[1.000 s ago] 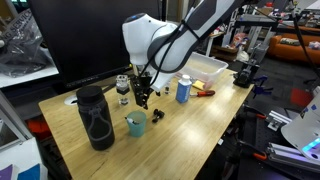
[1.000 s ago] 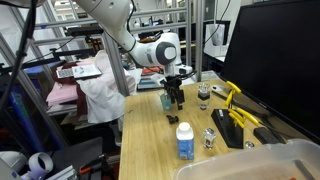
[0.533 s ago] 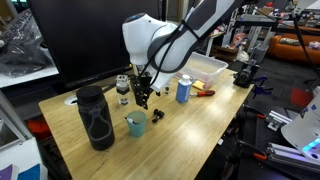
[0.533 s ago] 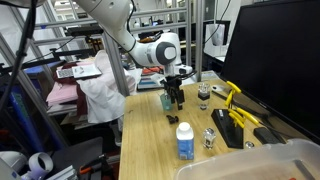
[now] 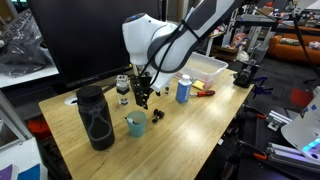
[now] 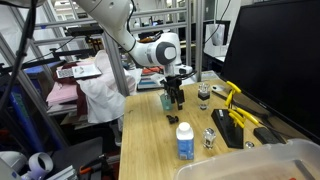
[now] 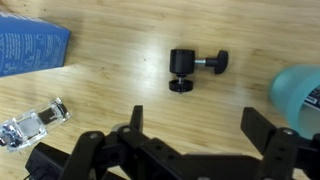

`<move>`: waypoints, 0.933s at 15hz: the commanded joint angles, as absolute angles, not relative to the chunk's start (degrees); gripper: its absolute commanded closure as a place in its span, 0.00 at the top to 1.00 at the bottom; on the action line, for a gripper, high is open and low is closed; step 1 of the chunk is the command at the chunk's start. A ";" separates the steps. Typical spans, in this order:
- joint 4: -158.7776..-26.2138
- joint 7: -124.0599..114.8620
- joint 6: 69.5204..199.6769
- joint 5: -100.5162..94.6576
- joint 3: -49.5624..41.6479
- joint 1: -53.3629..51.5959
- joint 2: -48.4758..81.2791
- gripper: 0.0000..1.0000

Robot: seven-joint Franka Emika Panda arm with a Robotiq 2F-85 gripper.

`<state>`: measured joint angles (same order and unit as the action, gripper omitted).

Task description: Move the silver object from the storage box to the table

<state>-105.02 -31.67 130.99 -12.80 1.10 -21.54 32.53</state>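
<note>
One tool [image 7: 192,125] hangs over one counter [image 5: 195,128]. Just ahead of the tool, between its fingers in the wrist view, lies one black knob [image 7: 190,70]. To one side of the tool stands one teal cup [image 7: 300,95]. To the other side are one blue-labelled can [image 7: 30,50] and one silver object [image 7: 32,125]. Past the can, farther from the tool, sits one storage box [image 5: 205,68]. Beyond the cup stands one tall black bottle [image 5: 95,117]. Close behind the tool is one small dark jar [image 5: 122,88]. Yellow-handled hand tools [image 6: 232,95] lie well off from the tool: two, as far as can be told.
</note>
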 commanded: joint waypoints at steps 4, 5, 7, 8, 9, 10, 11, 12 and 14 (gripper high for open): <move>-104.85 -31.61 130.81 -12.69 1.05 -21.61 32.57 1.00; -104.85 -31.61 130.81 -12.69 1.05 -21.61 32.57 1.00; -105.33 -32.93 131.86 -13.63 0.36 -22.08 32.09 1.00; -105.59 -34.03 132.52 -14.01 -0.08 -22.30 31.73 1.00; -106.02 -35.38 133.48 -14.77 -0.69 -22.56 31.08 1.00; -106.45 -36.89 134.52 -15.85 -1.46 -22.87 30.40 1.00; -106.90 -38.61 135.83 -17.03 -2.23 -23.09 29.67 1.00; -107.32 -40.76 136.88 -18.59 -3.19 -23.38 28.89 1.00; -108.19 -44.79 137.94 -21.26 -4.47 -23.48 27.09 1.00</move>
